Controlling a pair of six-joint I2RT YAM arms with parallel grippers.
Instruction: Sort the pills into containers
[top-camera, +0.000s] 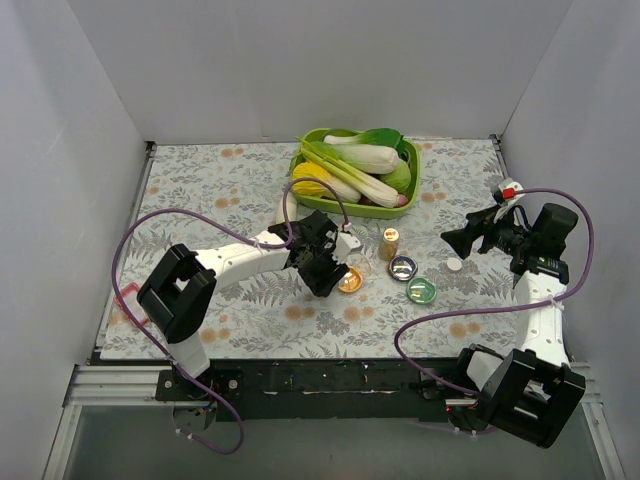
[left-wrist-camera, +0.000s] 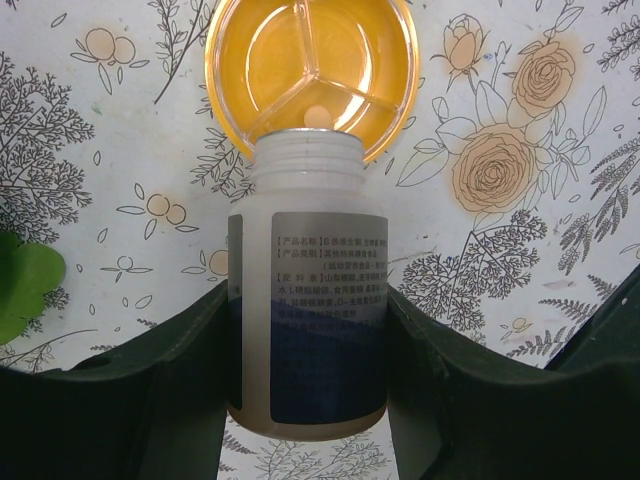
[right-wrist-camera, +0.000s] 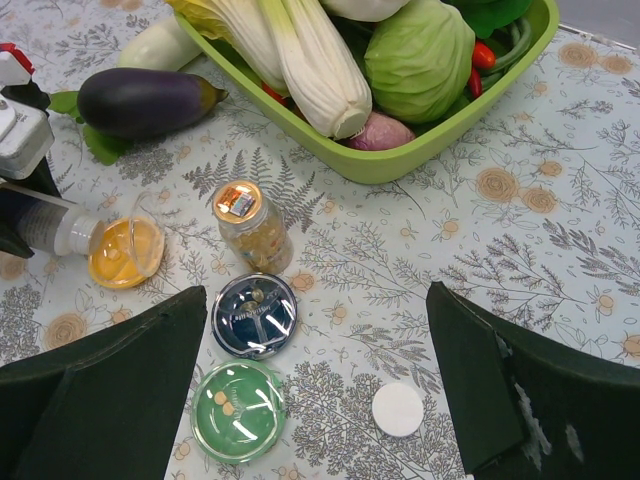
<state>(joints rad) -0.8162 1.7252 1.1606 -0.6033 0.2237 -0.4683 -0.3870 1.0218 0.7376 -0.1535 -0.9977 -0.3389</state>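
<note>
Bottle (left-wrist-camera: 308, 310) mouth toward orange dish (left-wrist-camera: 268, 52)

Upright jar (right-wrist-camera: 250, 225) just behind blue dish (right-wrist-camera: 254, 314) (tray (right-wrist-camera: 420, 152) beyond); open tabletop (right-wrist-camera: 560, 270) rightward.

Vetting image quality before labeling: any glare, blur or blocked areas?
Top external: evenly lit. Left wrist: sharp, glare rings on the orange dish, the pill bottle and dark left fingers fill the lower frame. Right wrist: glints on the blue dish and green dish.

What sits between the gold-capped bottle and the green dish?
The dark blue dish, between the bottle and the green dish; the right wrist view shows it.
</note>
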